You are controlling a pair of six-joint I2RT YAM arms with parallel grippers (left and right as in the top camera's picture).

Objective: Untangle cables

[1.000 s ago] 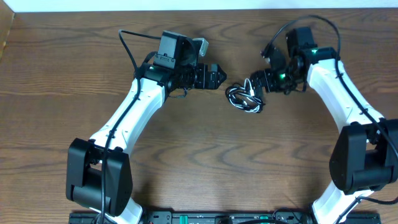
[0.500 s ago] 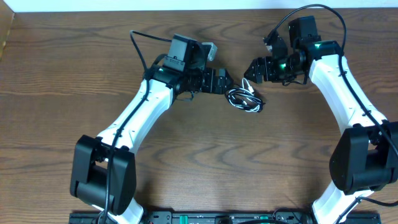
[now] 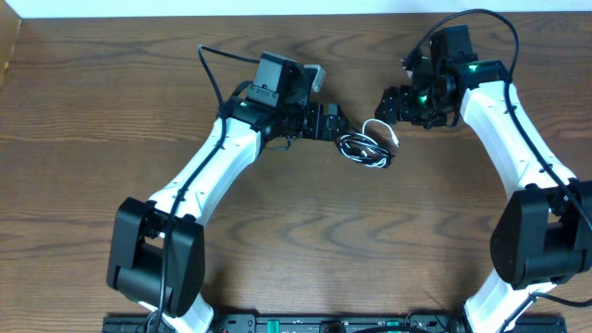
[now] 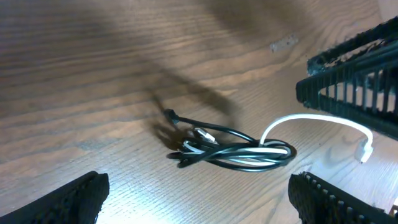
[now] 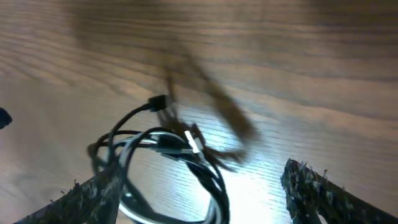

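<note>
While the black and white cables [image 3: 363,148] lie knotted in one small bundle at the upper centre of the overhead frame, on a wooden table [image 3: 296,250], two robot arms flank it from either side. This looks like the approach before a first grasp, with the white cable's end already loose. The left claw [image 3: 339,124] sits just left of the bundle, spread wide and holding nothing; in its own wrist view the tips stand at the bottom corners, with the tangle lying between and beyond them. The right claw [image 3: 383,100] hangs just above and right of the bundle, also spread and empty. The white cable [image 4: 314,117] throws a loose arc out toward it, ending in a small plug at the right edge of the left wrist view; whether claw and cord touch cannot be told. The black cable [image 4: 239,152] makes up most of the knot, one end poking out at its upper left. The next move likely calls for each claw to pinch a different cord low against the wood, then draw them apart gently.
</note>
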